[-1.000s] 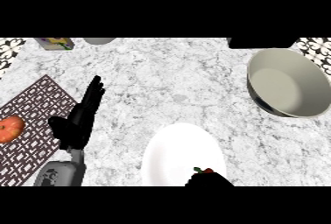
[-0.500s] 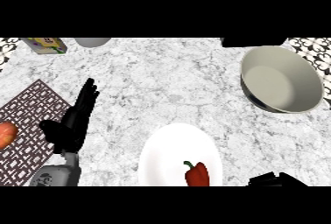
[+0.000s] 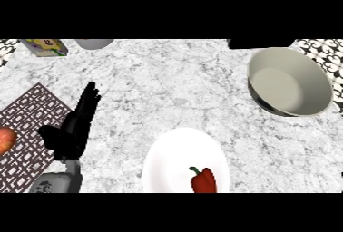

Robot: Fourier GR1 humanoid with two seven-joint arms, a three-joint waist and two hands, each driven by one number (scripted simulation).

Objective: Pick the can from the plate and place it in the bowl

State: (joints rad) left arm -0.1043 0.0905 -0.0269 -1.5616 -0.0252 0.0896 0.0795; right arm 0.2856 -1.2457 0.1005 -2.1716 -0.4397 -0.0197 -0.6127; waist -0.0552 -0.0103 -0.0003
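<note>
A red pepper (image 3: 203,180) with a small green stem lies on the white plate (image 3: 173,154), at the plate's lower right and close to the bottom of the frame; it is the only thing on the plate. The plate sits on the grey marbled surface (image 3: 167,90) at lower centre. The grey bowl (image 3: 290,84) stands well apart from it at the upper right, with nothing inside. The left hand (image 3: 72,129) shows at the lower left, released, its black fingers straight and pointing up the frame, grasping nothing. Just left of it lies a dark patterned mat (image 3: 26,122), with a rounded orange-red fruit (image 3: 5,140) on it at the frame's left edge. Along the top edge stand a small box (image 3: 43,46) and a grey cup (image 3: 94,43).
</note>
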